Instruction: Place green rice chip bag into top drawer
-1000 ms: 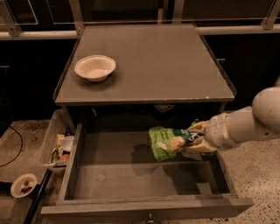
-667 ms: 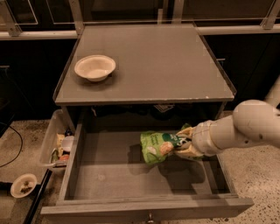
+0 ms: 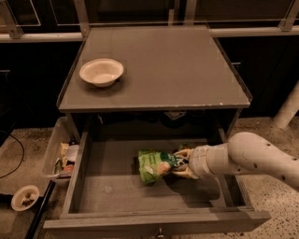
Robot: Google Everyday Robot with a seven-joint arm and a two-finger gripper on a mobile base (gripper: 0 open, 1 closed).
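Dim, warm light, with the rear of the scene almost black. The floor [image 3: 266, 135] is pale speckled terrazzo. A grey desk [image 3: 163, 70] stands at centre, its flat top edged by a low lip. Behind it run dark glazed panels [image 3: 131, 11] in pale metal frames, with a light rail [image 3: 32, 37] crossing level with the desk's back edge. A white post [image 3: 287, 109] leans at far right. A black cable [image 3: 14, 156] loops on the floor at left. The tool [image 3: 181, 163] sits below the desk top, right of centre, closed on the bag [image 3: 156, 165].
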